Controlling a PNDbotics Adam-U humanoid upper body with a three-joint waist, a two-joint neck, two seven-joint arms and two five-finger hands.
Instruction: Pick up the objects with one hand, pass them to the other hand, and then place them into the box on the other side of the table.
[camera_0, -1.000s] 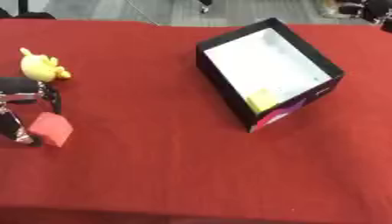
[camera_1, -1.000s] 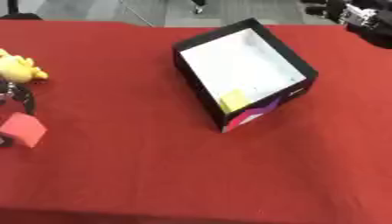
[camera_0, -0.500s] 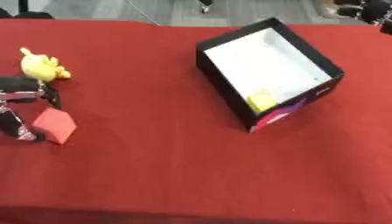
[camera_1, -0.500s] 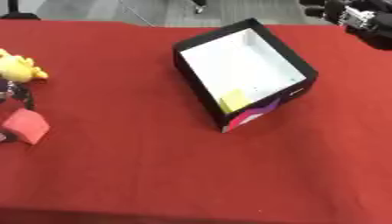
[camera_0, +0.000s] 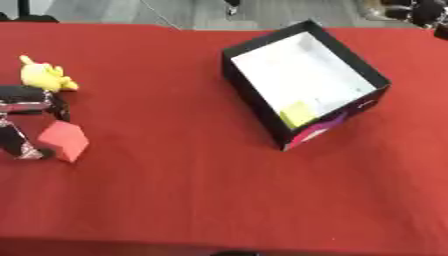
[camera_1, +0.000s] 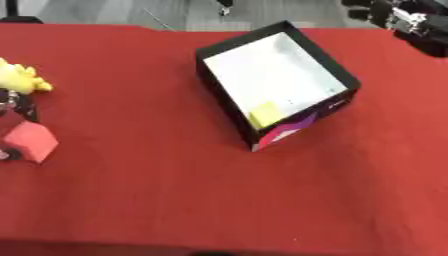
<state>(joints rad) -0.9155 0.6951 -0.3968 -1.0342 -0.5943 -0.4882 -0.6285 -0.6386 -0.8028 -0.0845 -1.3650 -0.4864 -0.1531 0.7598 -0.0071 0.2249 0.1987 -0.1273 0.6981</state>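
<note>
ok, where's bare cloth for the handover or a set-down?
Widest bare patch: the table between the red block and the box, plus the whole near strip. Crowded at the left edge, where the left hand, block and yellow toy cluster.

Right hand (camera_1: 411, 22) blurred, cut by top edge; left hand (camera_0: 22, 120) cut off.

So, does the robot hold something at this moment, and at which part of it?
The left hand has the red block between its fingers, at the block's left side. The right hand, at the upper right corner, holds nothing visible.
</note>
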